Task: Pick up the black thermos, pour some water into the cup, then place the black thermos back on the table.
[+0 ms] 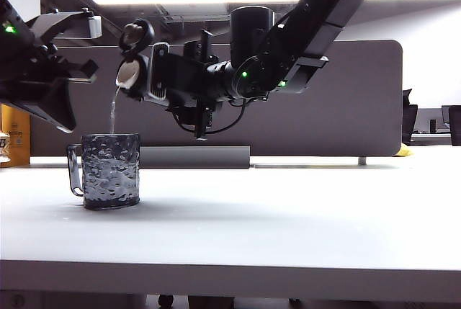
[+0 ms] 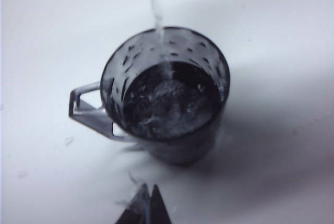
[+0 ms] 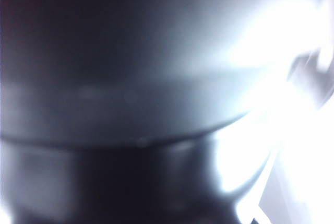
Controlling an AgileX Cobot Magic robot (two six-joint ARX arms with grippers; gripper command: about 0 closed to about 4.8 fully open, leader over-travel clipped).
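The right end effector (image 1: 189,82) holds the black thermos (image 1: 173,77) tipped nearly level above the tabletop (image 1: 288,215), its lid flipped open and its pale spout just over the cup (image 1: 110,171), so a thin stream of water (image 2: 154,4) falls inside the rim. The right wrist view is only a dark blur, probably the thermos body up close. The cup stands on the tabletop with its handle turned away from the thermos, already partly filled. The left end effector (image 1: 75,50) hovers above and beside the cup with its jaws closed, holding nothing.
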